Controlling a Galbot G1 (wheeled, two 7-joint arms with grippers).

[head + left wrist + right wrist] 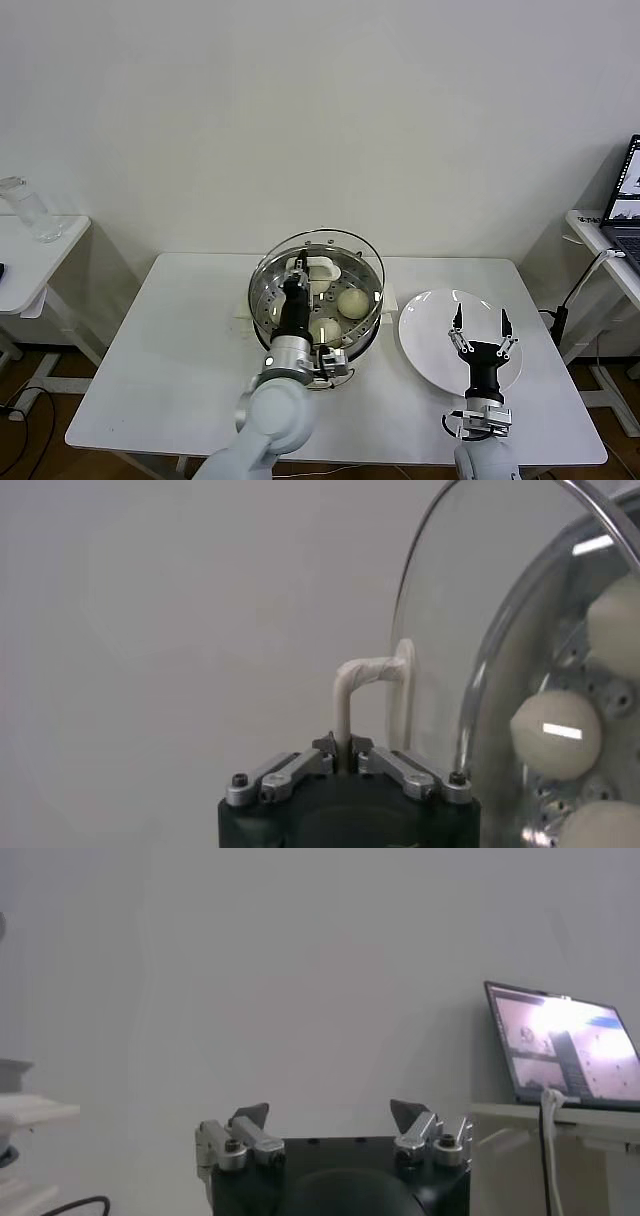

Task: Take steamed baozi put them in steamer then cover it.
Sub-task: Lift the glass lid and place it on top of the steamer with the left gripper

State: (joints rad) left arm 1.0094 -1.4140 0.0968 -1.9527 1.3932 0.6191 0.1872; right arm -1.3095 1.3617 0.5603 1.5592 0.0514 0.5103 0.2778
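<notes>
Head view shows the covering step in hand: the left gripper (298, 272) is clamped on the white loop handle (312, 268) of the round clear glass lid (318, 262), which stands tilted over the round shiny stainless-steel steamer (262, 305) at the centre of the frame, on the white table (160, 350). Through the glass, cream-white round baozi (351, 301) sit on the perforated tray; two are plain to see and a third seems to lie partly behind the arm. I cannot tell whether a fourth is in there. The flat white plate (425, 325), at centre right, holds no bun, so loading looks finished.

In the left wrist view the jaws are pressed together on the handle's thin white bar (352, 695), just above the gripper body, with the lid's pane (450, 630) rising on its edge at the right of the frame and the buns (556, 734) showing behind it.

The right gripper (480, 325) hovers over the plate at lower right of the head view, its fingers spread wide and holding nothing; it appears idle.

The next move, as I judge it, calls for tipping the lid level, centring it on the pot's rim, lowering it until it seats all round, and only then letting go.
</notes>
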